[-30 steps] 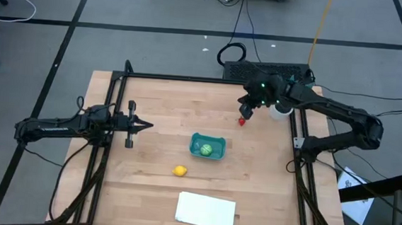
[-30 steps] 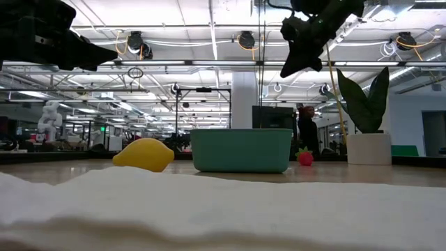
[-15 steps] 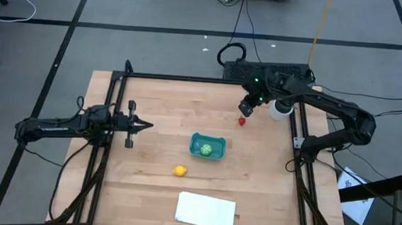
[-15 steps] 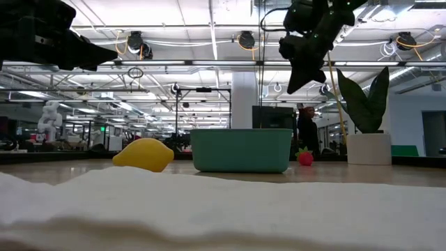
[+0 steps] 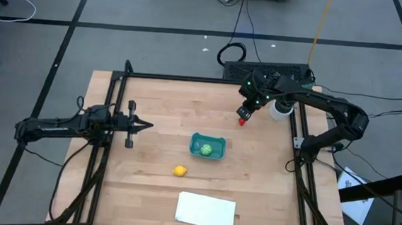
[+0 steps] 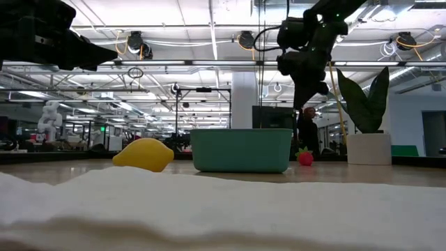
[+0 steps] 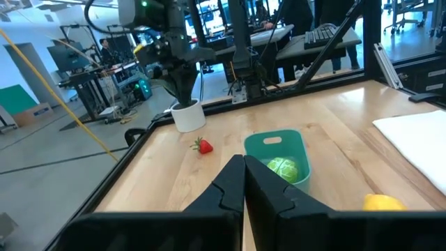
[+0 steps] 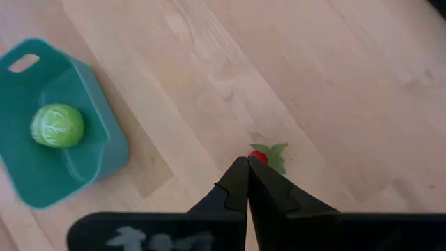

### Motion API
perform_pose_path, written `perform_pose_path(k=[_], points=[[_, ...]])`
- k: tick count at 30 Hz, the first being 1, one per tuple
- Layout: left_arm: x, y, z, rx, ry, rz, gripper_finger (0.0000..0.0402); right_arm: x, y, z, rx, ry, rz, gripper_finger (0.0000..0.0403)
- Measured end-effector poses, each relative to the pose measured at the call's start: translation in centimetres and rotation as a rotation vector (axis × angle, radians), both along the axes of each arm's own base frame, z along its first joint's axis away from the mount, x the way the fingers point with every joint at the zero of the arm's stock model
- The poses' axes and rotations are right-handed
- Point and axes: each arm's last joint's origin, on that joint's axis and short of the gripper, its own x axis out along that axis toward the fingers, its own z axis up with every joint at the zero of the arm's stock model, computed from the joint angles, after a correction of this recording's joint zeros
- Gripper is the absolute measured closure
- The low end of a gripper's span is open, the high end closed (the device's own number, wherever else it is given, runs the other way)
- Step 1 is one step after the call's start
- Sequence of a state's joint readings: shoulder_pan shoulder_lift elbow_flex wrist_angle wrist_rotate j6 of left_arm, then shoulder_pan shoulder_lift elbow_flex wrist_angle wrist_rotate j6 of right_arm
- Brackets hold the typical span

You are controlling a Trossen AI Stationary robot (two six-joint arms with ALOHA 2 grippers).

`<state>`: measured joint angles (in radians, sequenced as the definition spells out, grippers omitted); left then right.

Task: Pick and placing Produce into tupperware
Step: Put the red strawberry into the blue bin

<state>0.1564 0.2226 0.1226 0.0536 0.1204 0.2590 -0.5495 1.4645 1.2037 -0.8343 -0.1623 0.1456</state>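
The red strawberry (image 5: 242,121) lies on the wood near the table's far right corner. My right gripper (image 5: 247,110) hangs shut just above it, pointing down; the wrist view shows its shut tips (image 8: 247,162) beside the strawberry (image 8: 265,158), and the low view shows clear air between the gripper (image 6: 306,104) and the strawberry (image 6: 305,157). The teal tub (image 5: 217,141) stands mid-table with the light-green ball (image 5: 205,150) inside. The yellow lemon (image 5: 179,170) lies nearer, left of the tub. My left gripper (image 5: 147,126) waits shut over the table's left part.
A white pot (image 5: 281,109) with a dark-leaved plant (image 6: 362,104) stands right beside the right gripper at the far right edge. A flat white sheet (image 5: 205,211) lies at the near edge. A black frame rail (image 5: 189,79) runs around the table.
My right gripper has come down toward the strawberry and shifted slightly toward the table's right edge, tipping from a slant to point more steeply down. The produce and tub have stayed where they were.
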Motion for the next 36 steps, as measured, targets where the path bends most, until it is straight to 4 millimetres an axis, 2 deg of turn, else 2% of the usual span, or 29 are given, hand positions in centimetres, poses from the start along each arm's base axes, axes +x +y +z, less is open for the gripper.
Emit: perform_pose_path(k=[8,24,33,36], points=[[0.0,0.0,0.0,-0.002,0.001,0.0,0.0392,0.9,-0.5,-1.9,0.036,0.059,-0.002,0.0403],[0.0,0.0,0.0,0.005,0.003,0.0,0.0392,0.4,-0.1,-2.1,0.087,0.105,0.012,0.0403],[0.0,0.1,0.0,0.022,-0.002,0.019,0.0392,1.1,-0.6,1.3,0.054,0.052,0.013,0.0403],[0.0,0.1,0.0,0.025,-0.001,0.023,0.0392,1.1,-0.6,1.8,0.055,0.056,0.016,0.0403]])
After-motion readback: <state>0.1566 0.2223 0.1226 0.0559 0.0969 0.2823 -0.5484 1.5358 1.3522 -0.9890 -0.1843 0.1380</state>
